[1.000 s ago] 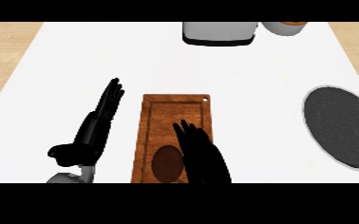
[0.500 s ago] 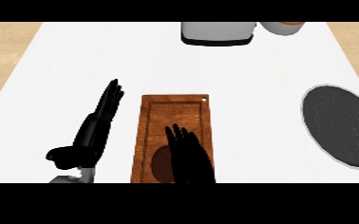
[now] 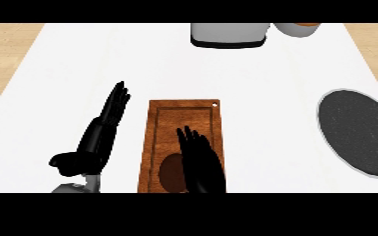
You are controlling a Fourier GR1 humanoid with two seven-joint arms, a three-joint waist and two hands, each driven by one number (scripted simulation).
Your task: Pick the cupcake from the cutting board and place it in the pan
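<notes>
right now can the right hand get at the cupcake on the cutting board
Probably yes. The right hand is over the cutting board, fingers straight, directly beside the cupcake and partly covering it. Nothing else lies between them. The left hand rests off the board, out of the way.

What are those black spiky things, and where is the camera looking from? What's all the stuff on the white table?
Those are a robot's two hands. The camera sits in the robot's head and looks steeply down at the counter. The left robot hand rests open beside the wooden cutting board. The right robot hand is over the board with straight fingers, next to a brown cupcake it partly hides. Nothing is held yet. The dark round pan waits at the right. Grey containers sit at the far edge.
</notes>
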